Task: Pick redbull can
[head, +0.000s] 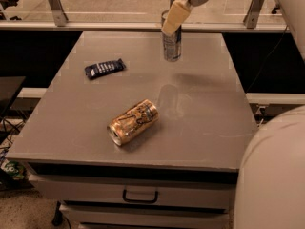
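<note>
The redbull can (172,47) is slim, silver and blue, and upright over the back middle of the grey table (205,128). It hangs a little above the tabletop, and its faint reflection shows on the surface below. My gripper (171,25) comes down from the top of the view and is shut on the can's upper part. One pale finger (172,16) lies across the can's front; the other finger is hidden behind it.
A gold can (133,122) lies on its side near the table's middle front. A flat dark-blue snack wrapper (105,68) lies at the back left. A drawer with a handle (140,194) sits under the tabletop. A metal railing (57,8) runs behind. My body (274,175) fills the lower right.
</note>
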Available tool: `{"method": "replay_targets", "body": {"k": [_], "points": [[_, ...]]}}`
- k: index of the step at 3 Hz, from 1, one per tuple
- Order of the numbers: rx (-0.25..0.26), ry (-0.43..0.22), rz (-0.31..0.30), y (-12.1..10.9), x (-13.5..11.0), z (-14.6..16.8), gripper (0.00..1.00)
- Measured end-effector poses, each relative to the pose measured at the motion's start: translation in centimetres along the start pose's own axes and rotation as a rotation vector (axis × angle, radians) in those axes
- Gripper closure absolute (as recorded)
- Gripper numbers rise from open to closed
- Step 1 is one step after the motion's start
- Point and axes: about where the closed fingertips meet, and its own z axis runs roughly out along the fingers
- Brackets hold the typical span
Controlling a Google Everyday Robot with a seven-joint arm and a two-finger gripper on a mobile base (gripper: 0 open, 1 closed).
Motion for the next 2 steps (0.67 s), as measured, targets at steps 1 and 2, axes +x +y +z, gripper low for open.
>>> {"method": "replay_targets", "body": {"k": [1, 2], "points": [[-0.013, -0.022, -0.046, 0.64, -1.86, -1.97, 1.00], [-0.013, -0.022, -0.046, 0.64, -1.86, -1.97, 1.00]]}}
